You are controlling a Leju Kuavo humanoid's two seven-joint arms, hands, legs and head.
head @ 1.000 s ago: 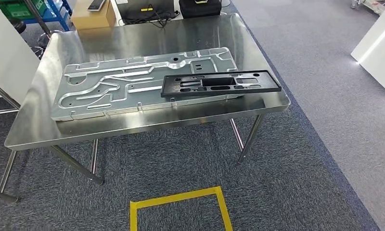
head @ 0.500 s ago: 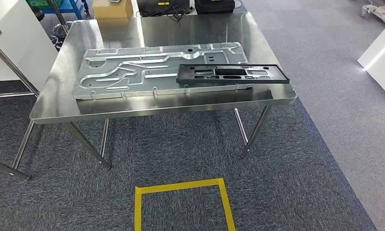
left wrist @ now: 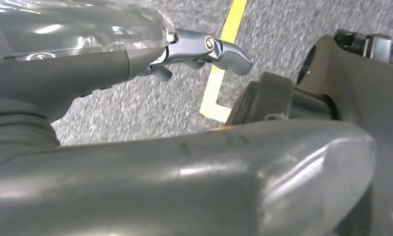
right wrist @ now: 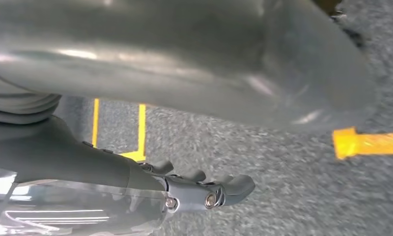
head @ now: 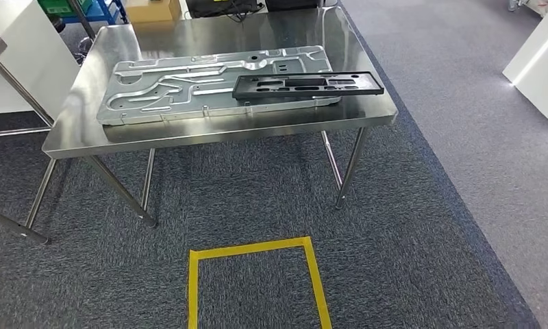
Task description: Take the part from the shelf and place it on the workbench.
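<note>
A long black slotted part (head: 307, 85) lies on the right end of a large silver stamped metal plate (head: 182, 86), which rests flat on the steel workbench (head: 209, 133). Both my arms hang down over the grey carpet. My left hand (left wrist: 62, 83) holds nothing, its fingers (left wrist: 219, 49) stretched out apart from the thick thumb. My right hand (right wrist: 62, 157) is likewise without a load, its fingers (right wrist: 224, 189) straight and away from the thumb.
A yellow tape square (head: 254, 248) marks the carpet in front of the workbench. A white cabinet (head: 18, 62) stands at the left and a white unit (head: 538, 62) at the far right. A cardboard box (head: 151, 10) and blue racking (head: 96, 8) lie behind the bench.
The whole picture has shifted: the camera has moved, and the workbench now sits higher and smaller in view. The black part and the plate lie as before.
</note>
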